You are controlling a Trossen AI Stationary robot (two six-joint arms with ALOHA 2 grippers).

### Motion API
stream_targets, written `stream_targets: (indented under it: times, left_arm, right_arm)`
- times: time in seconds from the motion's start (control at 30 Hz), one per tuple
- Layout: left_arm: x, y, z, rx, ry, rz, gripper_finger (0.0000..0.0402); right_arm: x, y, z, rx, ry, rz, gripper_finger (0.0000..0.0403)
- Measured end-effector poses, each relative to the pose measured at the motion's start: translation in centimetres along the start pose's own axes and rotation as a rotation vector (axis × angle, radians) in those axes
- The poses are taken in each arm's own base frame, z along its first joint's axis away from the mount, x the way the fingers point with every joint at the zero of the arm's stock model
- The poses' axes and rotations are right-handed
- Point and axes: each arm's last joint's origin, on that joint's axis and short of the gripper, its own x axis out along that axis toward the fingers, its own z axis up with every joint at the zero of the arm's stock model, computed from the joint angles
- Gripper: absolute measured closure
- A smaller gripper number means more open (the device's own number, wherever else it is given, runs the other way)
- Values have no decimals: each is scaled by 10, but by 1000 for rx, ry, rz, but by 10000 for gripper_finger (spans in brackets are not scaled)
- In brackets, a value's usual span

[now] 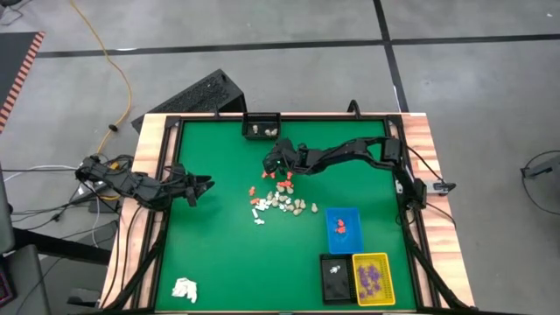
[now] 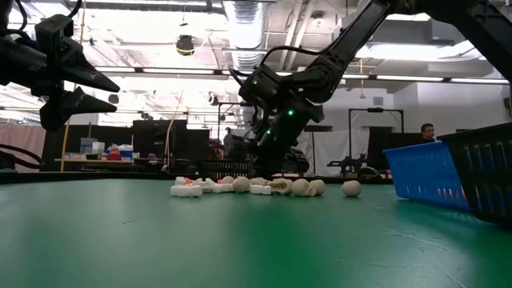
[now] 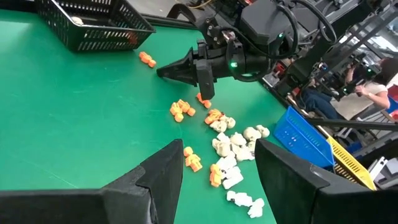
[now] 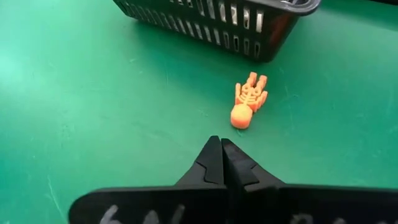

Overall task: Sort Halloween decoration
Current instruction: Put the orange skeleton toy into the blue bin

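The right tool (image 4: 222, 163) is seen with its fingers pressed together and nothing between them, poised low over the green worktop (image 1: 219, 254). Just ahead of its tips an orange skeleton figurine (image 4: 248, 108) lies flat, and beyond that a black basket (image 4: 236, 22) is set. The main heap of orange, white and cream decoration pieces (image 1: 278, 201) is scattered just beside this tool. The left tool (image 1: 206, 185) is held with fingers spread, well apart from the heap
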Motion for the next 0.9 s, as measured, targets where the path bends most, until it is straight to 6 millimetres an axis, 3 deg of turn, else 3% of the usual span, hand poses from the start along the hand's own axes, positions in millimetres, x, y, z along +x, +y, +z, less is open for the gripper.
stream_targets:
  times: [0.3, 0.47, 0.6, 0.8, 0.9]
  left_arm:
    - [0, 0, 0, -6, 8, -7, 213]
    - [0, 0, 0, 7, 8, -7, 213]
    - [0, 0, 0, 31, 13, -13, 213]
    - [0, 0, 0, 43, 13, -13, 213]
    - [0, 0, 0, 43, 14, -14, 213]
  right_arm:
    - [-17, 18, -8, -28, -8, 48, 402]
    - [-17, 18, -6, -75, -48, 22, 388]
    - [-15, 15, -5, -127, -43, 16, 339]
    - [-10, 8, 2, -100, -57, -16, 232]
    - [-7, 4, 6, -66, -74, -33, 197]
